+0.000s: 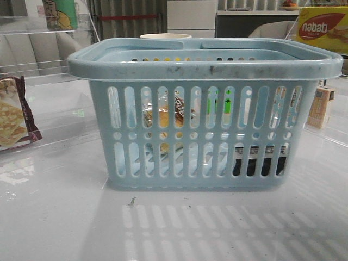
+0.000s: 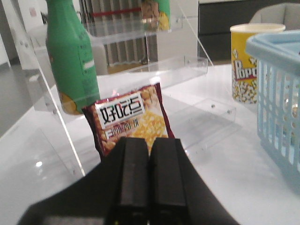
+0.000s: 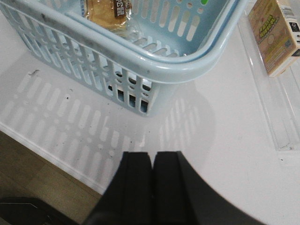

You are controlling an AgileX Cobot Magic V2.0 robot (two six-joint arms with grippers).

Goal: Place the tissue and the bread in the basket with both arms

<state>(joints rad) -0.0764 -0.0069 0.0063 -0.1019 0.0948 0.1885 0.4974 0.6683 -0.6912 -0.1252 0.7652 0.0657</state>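
Observation:
The pale blue basket (image 1: 204, 117) stands in the middle of the table; it also shows in the left wrist view (image 2: 281, 108) and the right wrist view (image 3: 154, 70). The wrapped bread (image 3: 108, 13) lies inside it, seen through the slots in the front view (image 1: 166, 115). The black tissue pack (image 1: 260, 159) with its white strip lies on the basket floor at the right, behind the slots. My left gripper (image 2: 149, 143) is shut and empty, left of the basket. My right gripper (image 3: 152, 157) is shut and empty, above the table's front edge near the basket's corner. Neither gripper shows in the front view.
A maroon-edged cracker packet (image 2: 131, 119) leans by a clear acrylic stand (image 2: 140, 70) with a green bottle (image 2: 70, 56) at the left. A yellow popcorn cup (image 2: 248, 61) stands behind the basket. A small carton (image 3: 274, 35) stands on the right. A Nabati box (image 1: 323, 27) is far right.

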